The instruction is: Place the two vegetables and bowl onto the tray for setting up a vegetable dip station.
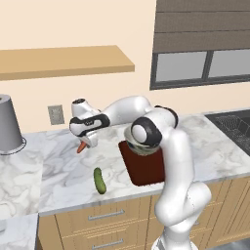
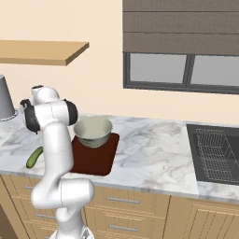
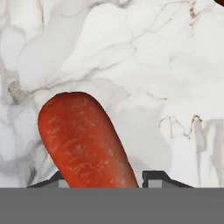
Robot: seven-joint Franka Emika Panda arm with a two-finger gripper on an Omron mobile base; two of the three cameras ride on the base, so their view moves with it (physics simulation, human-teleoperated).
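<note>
Hanging over the marble table [image 1: 58, 166], the gripper [image 1: 84, 145] has the carrot [image 1: 81, 147] pinched between its fingers, clamped on the thick end. In the hand view the carrot [image 3: 83, 140] rises from bottom centre and leans to upper left, rounded tip well above the dark fingertips [image 3: 153, 177], marble blurred behind it, so it looks lifted clear, though I can't be certain of the gap.

Now the key line: in the left base view the tray [image 1: 146, 168] lies to the right of the gripper and a bit lower in frame, well apart, dark reddish-brown, with the bowl [image 2: 93, 131] already sitting on its far end. The near end looks bare, room enough for a slim carrot, I'd say.

Cucumber [image 1: 99, 180] lies lower centre-left on the table, its long axis running up-and-down in frame, between gripper and table edge, not yet on the tray.

Grey cylinder [image 1: 7, 124] at far left, sink [image 2: 217, 154] at far right.
</note>
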